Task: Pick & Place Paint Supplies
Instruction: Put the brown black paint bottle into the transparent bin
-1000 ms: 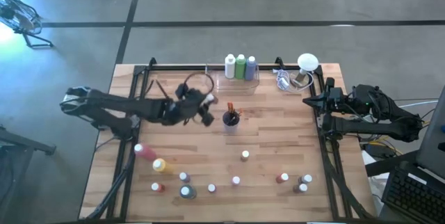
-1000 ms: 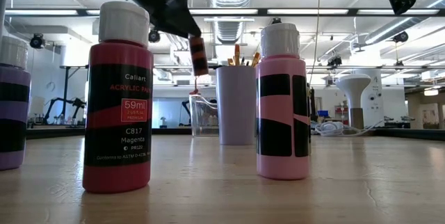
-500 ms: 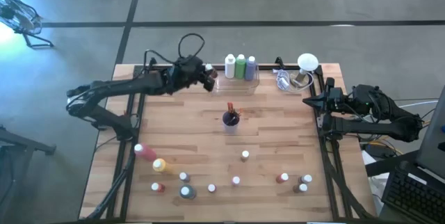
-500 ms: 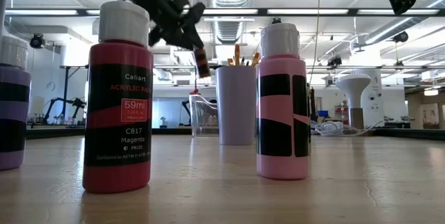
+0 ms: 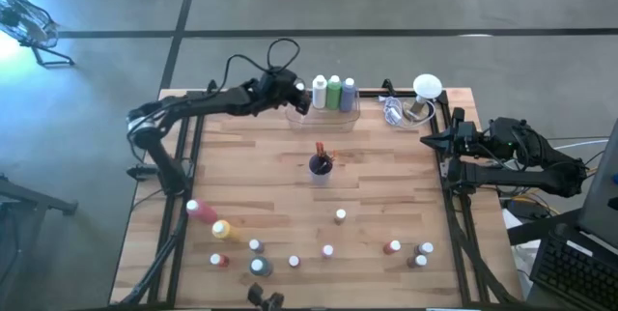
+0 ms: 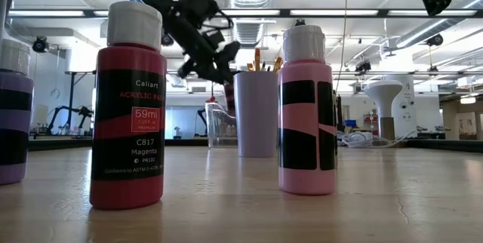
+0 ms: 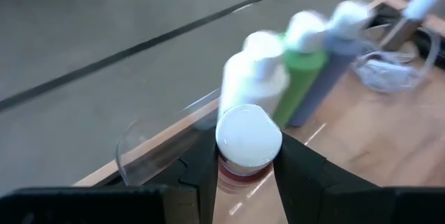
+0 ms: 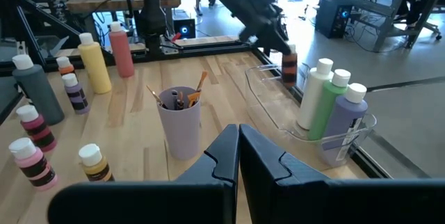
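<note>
My left gripper (image 5: 295,101) is at the table's far edge, over the left end of a clear tray (image 5: 307,118), and is shut on a small dark-red bottle with a white cap (image 7: 248,137). The right wrist view shows that bottle (image 8: 289,67) upright under the gripper. Three taller bottles, white (image 5: 319,90), green (image 5: 334,91) and grey-purple (image 5: 348,92), stand in the tray. A lilac cup with brushes (image 5: 321,164) stands mid-table. My right gripper (image 8: 238,147) is shut and waits at the table's right edge (image 5: 432,142). My left gripper pinches the small bottle between its two fingers (image 7: 201,172), on the body just under the white cap (image 7: 240,174). The arm slants down from the table's left side. The bottle stays upright and is lifted clear of the table, above the tray's left end.
Several small bottles (image 5: 328,250) stand along the near side, with a pink bottle (image 5: 201,210) and a yellow one (image 5: 222,229) near the left. A white lamp-like object and a cable (image 5: 415,103) sit at the far right corner. A magenta bottle (image 6: 127,107) and a pink one (image 6: 306,111) fill the low view.
My left gripper has carried the small bottle from left of the cup toward the table's far edge and to the right, ending over the tray's left end. It has stayed shut on the bottle. In the low view the bottle has come lower.
</note>
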`<action>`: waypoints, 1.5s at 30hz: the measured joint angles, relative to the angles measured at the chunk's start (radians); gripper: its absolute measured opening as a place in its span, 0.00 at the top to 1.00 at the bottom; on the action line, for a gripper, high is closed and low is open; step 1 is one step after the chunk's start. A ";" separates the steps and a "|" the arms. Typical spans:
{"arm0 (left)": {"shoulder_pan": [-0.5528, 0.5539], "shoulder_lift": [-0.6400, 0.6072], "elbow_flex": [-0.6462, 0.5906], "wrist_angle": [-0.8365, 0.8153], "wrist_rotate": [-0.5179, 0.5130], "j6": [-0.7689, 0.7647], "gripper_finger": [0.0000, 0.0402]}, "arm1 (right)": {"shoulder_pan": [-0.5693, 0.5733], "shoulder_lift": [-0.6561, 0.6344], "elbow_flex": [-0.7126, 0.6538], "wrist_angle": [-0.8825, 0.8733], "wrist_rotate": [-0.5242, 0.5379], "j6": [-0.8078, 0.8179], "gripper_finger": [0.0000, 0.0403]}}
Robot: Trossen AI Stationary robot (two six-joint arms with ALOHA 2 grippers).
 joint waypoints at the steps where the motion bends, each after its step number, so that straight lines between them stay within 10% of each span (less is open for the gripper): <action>1: 0.007 0.020 0.007 -0.002 0.003 -0.002 0.70 | 0.000 0.000 0.000 0.000 0.000 -0.001 0.98; 45: 0.081 0.280 0.125 0.040 0.096 0.045 0.70 | 0.000 0.000 0.000 0.000 0.000 -0.001 0.98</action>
